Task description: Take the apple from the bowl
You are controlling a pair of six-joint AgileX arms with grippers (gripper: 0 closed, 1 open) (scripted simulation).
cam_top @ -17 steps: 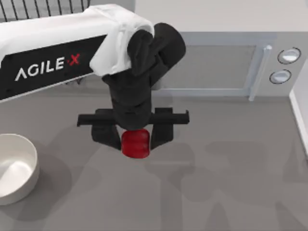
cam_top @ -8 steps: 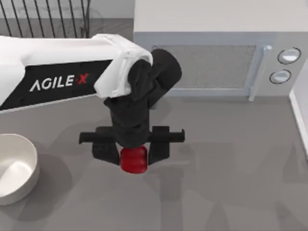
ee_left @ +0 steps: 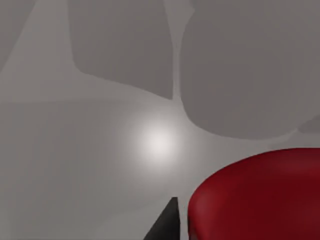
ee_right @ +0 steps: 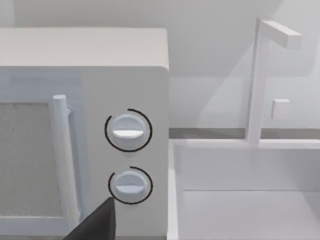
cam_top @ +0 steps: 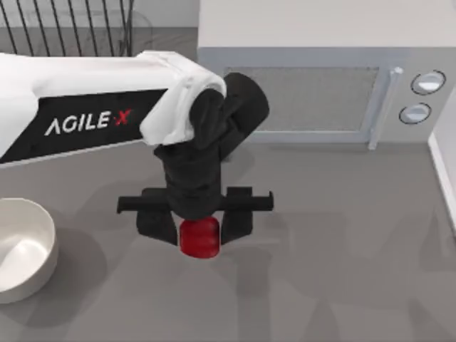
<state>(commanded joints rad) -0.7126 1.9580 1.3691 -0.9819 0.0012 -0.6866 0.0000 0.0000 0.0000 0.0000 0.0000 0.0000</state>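
Red and glossy, the apple [cam_top: 199, 237] sits clamped between the two black fingers of the left gripper [cam_top: 199, 226], above the middle of the grey worktop [cam_top: 342, 271] and well apart from the white bowl [cam_top: 44, 221] at the worktop's left edge. The bowl looks empty, so the apple is already out of it. In the left wrist view the apple [ee_left: 260, 197] hangs over bare worktop. I judge the step in hand is to set it down: lower slowly and straight, and release only when the fruit touches, because a round apple rolls easily. The microwave [cam_top: 313, 92] stands along the far edge. For the right gripper, I cannot tell its state.
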